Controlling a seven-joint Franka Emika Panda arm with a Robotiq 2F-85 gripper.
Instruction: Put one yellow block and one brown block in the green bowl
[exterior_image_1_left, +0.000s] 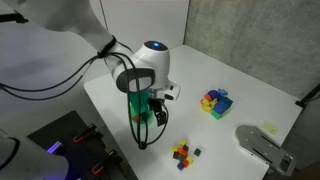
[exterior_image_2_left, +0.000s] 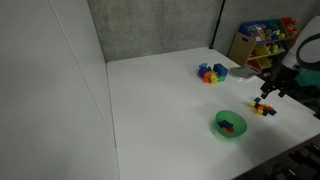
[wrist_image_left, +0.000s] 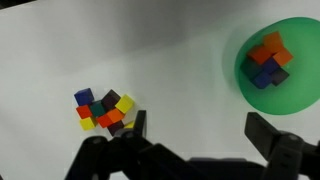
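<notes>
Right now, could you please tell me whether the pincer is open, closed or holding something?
Pincer: open wide, holding nothing.

free: bare table (wrist_image_left: 170, 60) between cube pile (wrist_image_left: 103, 110) and green bowl (wrist_image_left: 305, 60) | obstacles: both of them

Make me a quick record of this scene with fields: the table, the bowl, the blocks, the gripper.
surface: white table
bowl: green bowl, upright, on the table
bowl contents: a few blocks; orange and dark blue show, no yellow visible
loose cubes: small pile of blue, yellow, red, orange and dark pieces, apart from the bowl
block cluster: bigger colourful clump, farther back on the table
gripper: gripper open, empty, above the table by the small pile
</notes>
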